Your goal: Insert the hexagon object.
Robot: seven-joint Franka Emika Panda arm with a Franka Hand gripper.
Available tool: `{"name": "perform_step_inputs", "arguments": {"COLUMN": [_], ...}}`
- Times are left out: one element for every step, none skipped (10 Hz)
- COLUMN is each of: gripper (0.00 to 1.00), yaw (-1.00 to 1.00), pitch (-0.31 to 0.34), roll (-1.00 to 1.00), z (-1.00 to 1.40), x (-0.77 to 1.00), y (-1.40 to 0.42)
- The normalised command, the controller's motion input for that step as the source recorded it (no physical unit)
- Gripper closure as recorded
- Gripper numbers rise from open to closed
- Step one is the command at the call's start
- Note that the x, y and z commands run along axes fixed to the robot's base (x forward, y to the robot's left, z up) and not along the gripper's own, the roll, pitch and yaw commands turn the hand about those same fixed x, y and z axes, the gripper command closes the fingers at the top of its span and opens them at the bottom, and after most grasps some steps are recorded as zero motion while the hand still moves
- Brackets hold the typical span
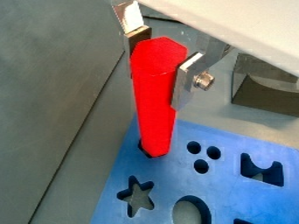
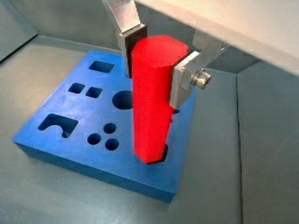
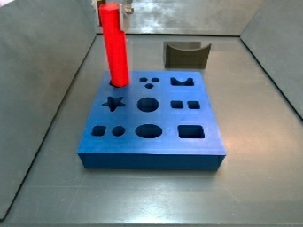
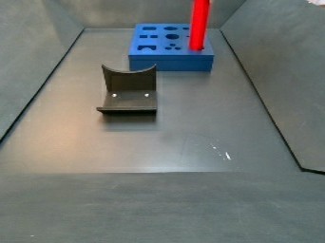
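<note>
The hexagon object (image 1: 156,96) is a long, glossy red prism standing upright. Its lower end is over the edge of a hole, not yet in it, at a corner of the blue block (image 1: 222,188). My gripper (image 1: 162,59) is at the rod's top, with a silver finger pressed against each side, shut on it. Both wrist views show this; the rod (image 2: 152,96), the block (image 2: 70,118) and the gripper (image 2: 156,63) are plain in each. In a side view the rod (image 3: 115,49) rises above the block's back left hole (image 3: 119,84). In a side view the rod (image 4: 200,21) runs out of the frame's top.
A dark grey curved block (image 3: 185,55) lies on the floor behind the blue block; it also shows in a side view (image 4: 127,90). The blue block (image 3: 160,120) has several other shaped holes. Grey walls enclose the floor.
</note>
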Motion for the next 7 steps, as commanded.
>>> {"name": "perform_step_inputs", "arguments": {"gripper": [1.0, 1.0, 1.0, 1.0, 1.0, 1.0, 1.0], "yaw": [-0.13, -0.12, -0.11, -0.09, -0.09, -0.08, -0.07], "pitch": [0.0, -0.007, -0.026, -0.036, -0.001, 0.0, -0.026], "roll": [0.0, -0.01, -0.03, -0.05, -0.03, 0.0, 0.06], "z": [-0.17, -0.05, -0.02, -0.1, -0.41, -0.64, -0.73], "x": [-0.15, -0.18, -0.2, -0.14, 0.04, 0.14, 0.15], "y": [0.0, 0.0, 0.0, 0.0, 0.0, -0.02, -0.07]}}
